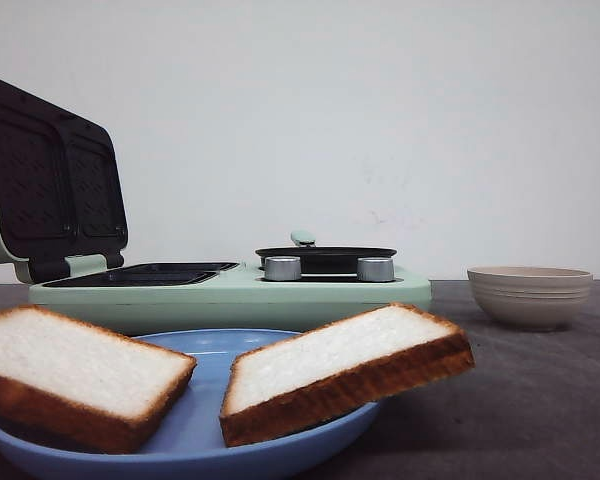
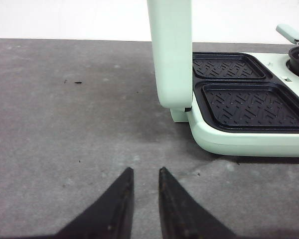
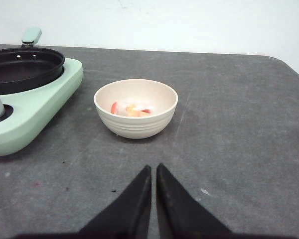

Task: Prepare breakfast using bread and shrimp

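Two thick slices of bread lie on a blue plate [image 1: 212,346] at the very front, one at the left [image 1: 75,372] and one at the right [image 1: 340,370], leaning over the rim. The shrimp [image 3: 132,110], a small orange-red piece, rests inside a beige bowl [image 3: 136,125]. My right gripper [image 3: 154,168] hovers over the grey table a short way from that bowl, shut and empty. My left gripper [image 2: 145,172] hangs over bare table beside the breakfast maker's corner, its jaws a little apart with nothing between them. Neither gripper shows in the front view.
A mint-green breakfast maker [image 1: 230,295] stands mid-table with its lid [image 1: 50,180] raised at the left, two black ribbed grill plates [image 2: 249,107] exposed, a black pan [image 1: 325,255] on its right half and two silver knobs [image 1: 282,268]. The beige bowl [image 1: 529,297] stands right of it.
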